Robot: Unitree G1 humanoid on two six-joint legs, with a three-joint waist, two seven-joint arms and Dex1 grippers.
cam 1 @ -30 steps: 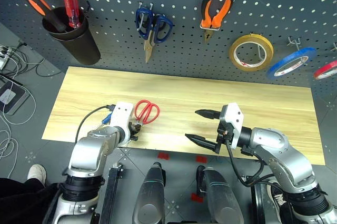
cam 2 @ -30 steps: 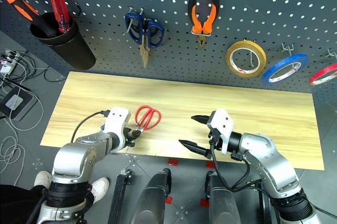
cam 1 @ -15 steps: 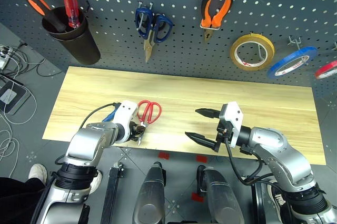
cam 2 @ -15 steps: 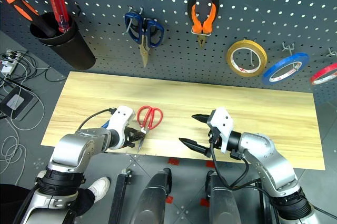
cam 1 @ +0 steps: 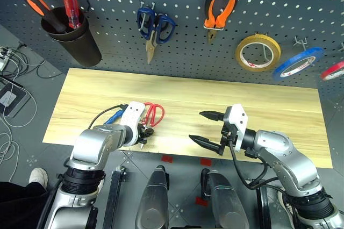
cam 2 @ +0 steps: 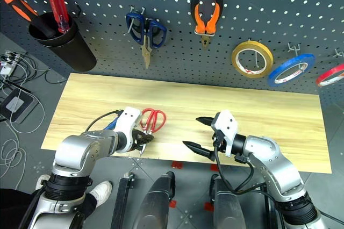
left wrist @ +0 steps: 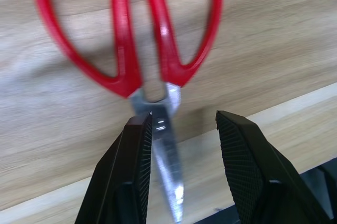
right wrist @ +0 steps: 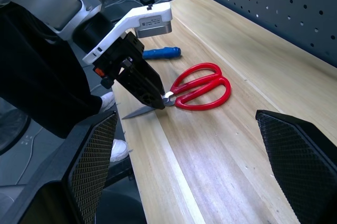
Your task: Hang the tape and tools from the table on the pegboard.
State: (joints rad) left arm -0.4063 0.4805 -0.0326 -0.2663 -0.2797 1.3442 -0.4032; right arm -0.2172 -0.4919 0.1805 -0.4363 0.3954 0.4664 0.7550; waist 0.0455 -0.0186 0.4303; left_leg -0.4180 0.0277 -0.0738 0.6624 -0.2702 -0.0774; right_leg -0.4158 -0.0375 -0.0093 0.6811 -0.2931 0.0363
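Light: even and bright, seen from above | Shadows: soft, short ones are cast on the surface [cam 1: 183, 97] | Glare: pale sheen on wood in right wrist view | Blur: red-handled scissors [left wrist: 131, 29] are softened in left wrist view | Edges: slightly bent in head views

Scissors: two, red [cam 2: 151, 120], blue [cam 2: 145, 31]; screwdrivers: three; tape rolls: three; pliers [cam 2: 206, 13]: one; cup [cam 2: 62, 43]: one

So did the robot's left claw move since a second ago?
Yes. The left gripper has slid rightward along the table's near edge, toward the right gripper. Its fingers now straddle the red-handled scissors at the pivot.
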